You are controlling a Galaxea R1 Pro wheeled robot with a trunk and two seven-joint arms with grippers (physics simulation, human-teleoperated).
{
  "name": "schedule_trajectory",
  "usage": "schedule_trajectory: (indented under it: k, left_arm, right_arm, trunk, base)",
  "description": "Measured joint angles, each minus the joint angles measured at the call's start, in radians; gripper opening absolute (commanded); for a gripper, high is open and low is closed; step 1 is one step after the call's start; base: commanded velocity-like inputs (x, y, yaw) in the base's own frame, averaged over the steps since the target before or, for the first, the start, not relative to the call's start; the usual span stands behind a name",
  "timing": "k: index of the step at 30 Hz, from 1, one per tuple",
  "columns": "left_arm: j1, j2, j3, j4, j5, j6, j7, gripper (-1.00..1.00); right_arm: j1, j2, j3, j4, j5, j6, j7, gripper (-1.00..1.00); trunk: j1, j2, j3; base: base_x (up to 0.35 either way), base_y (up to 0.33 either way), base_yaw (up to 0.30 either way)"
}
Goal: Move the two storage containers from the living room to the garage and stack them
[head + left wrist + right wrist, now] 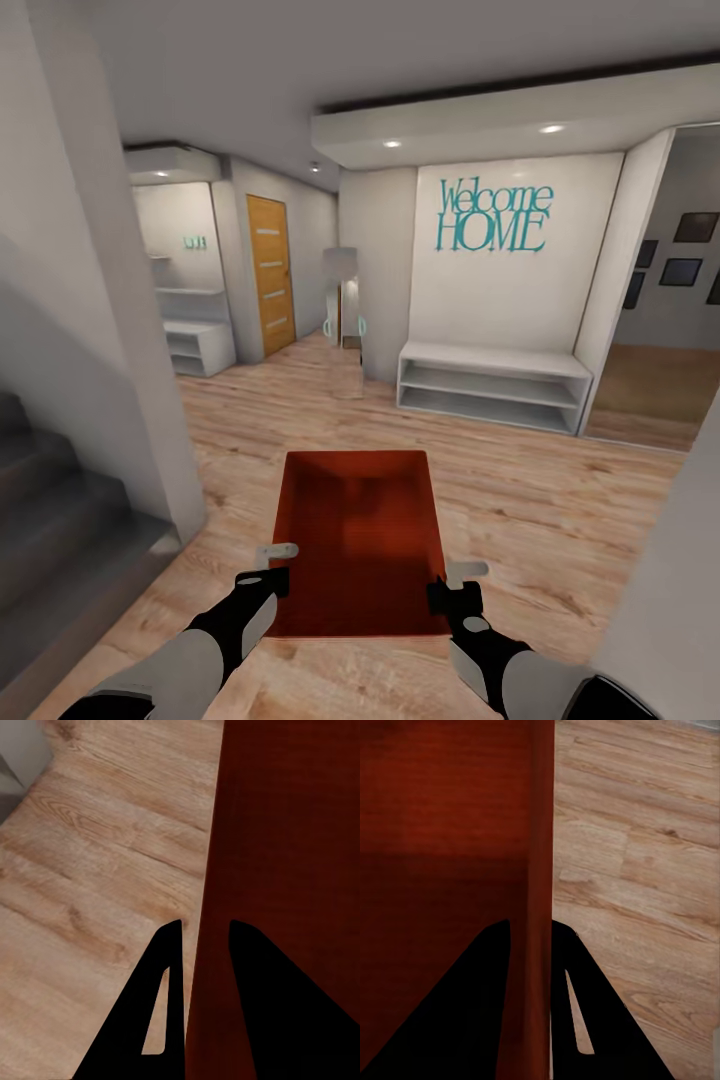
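The orange-red storage container (360, 540) hangs above the wood-plank floor (560, 510), between both arms. The left gripper (202, 945) pinches its left wall; the right gripper (531, 937) pinches its right wall.

The floor (560, 510) was of light wood planks, and the walls were plain pale grey. On the far wall the teal words "Welcome HOME" (494, 216) stood above a low white shelf bench (492, 383). To the left there was an orange wooden door (271, 274), grey stairs (60, 520), and small ceiling lights (551, 128) shone above.
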Motion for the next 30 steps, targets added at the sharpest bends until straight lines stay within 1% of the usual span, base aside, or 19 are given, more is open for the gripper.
schedule_trajectory:
  k: [30]
  left_arm:
    - [0.000,0.000,-0.001,0.000,0.001,-0.001,0.000,-1.00]
  right_arm:
    - [0.000,0.000,0.000,0.000,0.000,0.000,0.000,-1.00]
  trunk:
    - [0.000,0.000,0.000]
  base:
    - [0.322,0.000,0.000]
